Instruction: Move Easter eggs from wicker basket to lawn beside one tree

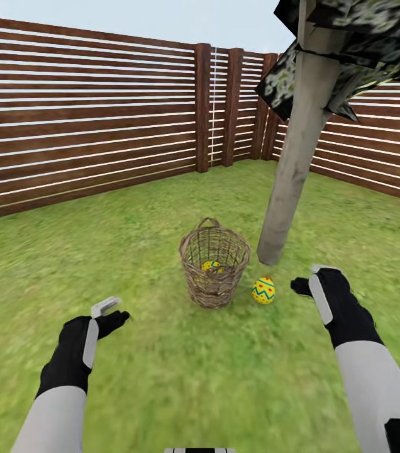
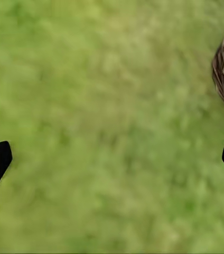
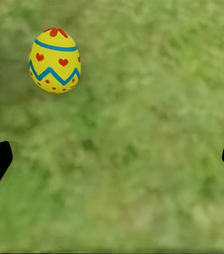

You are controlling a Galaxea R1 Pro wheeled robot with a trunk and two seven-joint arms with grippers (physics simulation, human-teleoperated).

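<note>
Dark brown slatted fence (image 1: 87, 113) meeting at a corner; pale blue sky (image 1: 162, 19) above

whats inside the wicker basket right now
Through the open weave of the wicker basket, a yellow egg with blue markings shows near the bottom. The wicker hides the rest of the inside, so I cannot tell whether a second egg lies there.

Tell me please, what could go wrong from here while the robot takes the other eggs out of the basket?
1. The wicker basket looks light and narrow; a gripper reaching in for the eggs inside could tip it.
2. The egg on the lawn lies between the basket and the right gripper, so it could be knocked away from the tree.
</note>
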